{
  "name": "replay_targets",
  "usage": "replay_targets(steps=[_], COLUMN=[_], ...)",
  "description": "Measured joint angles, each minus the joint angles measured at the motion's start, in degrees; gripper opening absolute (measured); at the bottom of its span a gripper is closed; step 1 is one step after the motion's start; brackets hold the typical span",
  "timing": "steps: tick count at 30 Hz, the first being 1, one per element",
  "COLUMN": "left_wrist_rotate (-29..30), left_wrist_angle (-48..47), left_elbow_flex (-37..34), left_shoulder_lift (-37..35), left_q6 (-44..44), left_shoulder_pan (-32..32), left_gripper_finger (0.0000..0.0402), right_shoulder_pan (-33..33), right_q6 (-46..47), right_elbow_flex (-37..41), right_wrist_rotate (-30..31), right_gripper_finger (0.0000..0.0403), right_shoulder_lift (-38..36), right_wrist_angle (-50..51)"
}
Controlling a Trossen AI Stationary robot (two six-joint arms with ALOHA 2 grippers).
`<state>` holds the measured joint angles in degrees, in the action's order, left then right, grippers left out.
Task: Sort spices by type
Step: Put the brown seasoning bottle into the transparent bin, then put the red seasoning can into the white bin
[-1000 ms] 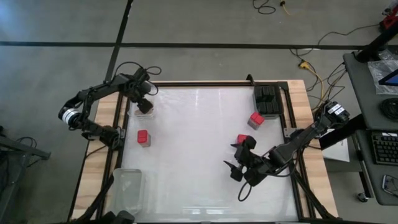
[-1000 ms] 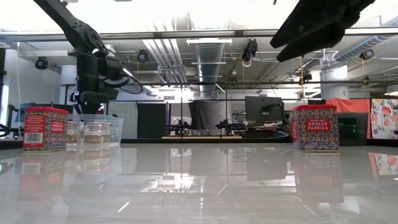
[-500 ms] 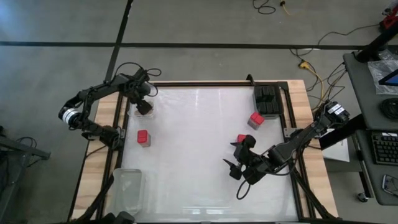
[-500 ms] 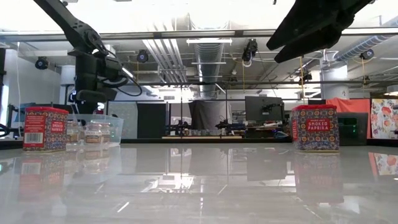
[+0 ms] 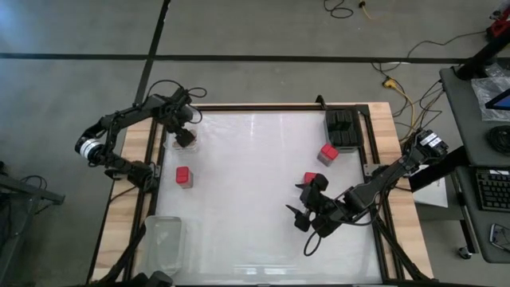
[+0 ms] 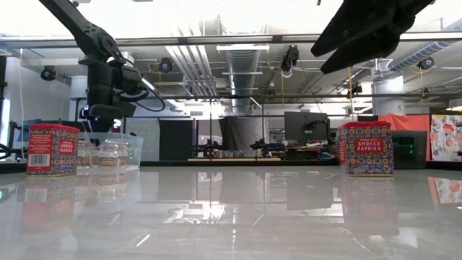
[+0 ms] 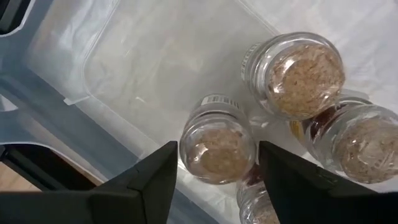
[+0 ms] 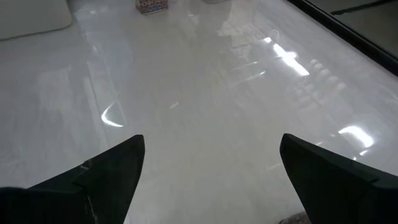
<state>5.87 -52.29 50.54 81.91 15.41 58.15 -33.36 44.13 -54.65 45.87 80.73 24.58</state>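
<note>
Three red square-topped tins sit on the white bench [image 5: 247, 183]: one [image 5: 184, 176] near the left edge, one [image 5: 327, 152] toward the back right, and a third [image 5: 310, 178] just beside the right arm. In the low view two of them stand upright, long axis vertical, labels facing the camera: one at the left [image 6: 53, 149], one at the right [image 6: 367, 147].

Round tan-topped jars [image 7: 216, 147] stand upright in a clear tray [image 7: 118, 68] at the back left corner, caps up toward the left wrist camera; at least three are grouped close together there, a fourth cut off at the picture's edge. Black boxy containers [image 5: 343, 127] fill a spot at the back right corner.

Directly above the tray hangs the left claw [image 7: 216, 174], fingers apart on either side of one jar's cap, clear of it. At the front right, the right claw [image 8: 211, 168] is over bare bench, fingers spread wide, holding nothing.
</note>
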Motion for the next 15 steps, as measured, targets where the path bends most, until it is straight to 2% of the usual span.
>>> replay_targets(steps=[8, 15], left_wrist_rotate=[0.41, 0.91], left_wrist_angle=[-1.89, -11.59], left_elbow_flex=[1.92, 9.90], left_shoulder_lift=[-0.02, -0.20], left_q6=[-0.70, -1.09], left_shoulder_pan=[-0.02, -0.10], left_gripper_finger=[0.0228, 0.0247], right_shoulder_pan=[0.00, -0.02], right_q6=[0.46, 1.25], right_elbow_flex=[0.00, 0.02], right_wrist_rotate=[-0.02, -0.02], right_gripper_finger=[0.0364, 0.0364], right_shoulder_lift=[0.02, 0.07], right_wrist_angle=[0.00, 0.00])
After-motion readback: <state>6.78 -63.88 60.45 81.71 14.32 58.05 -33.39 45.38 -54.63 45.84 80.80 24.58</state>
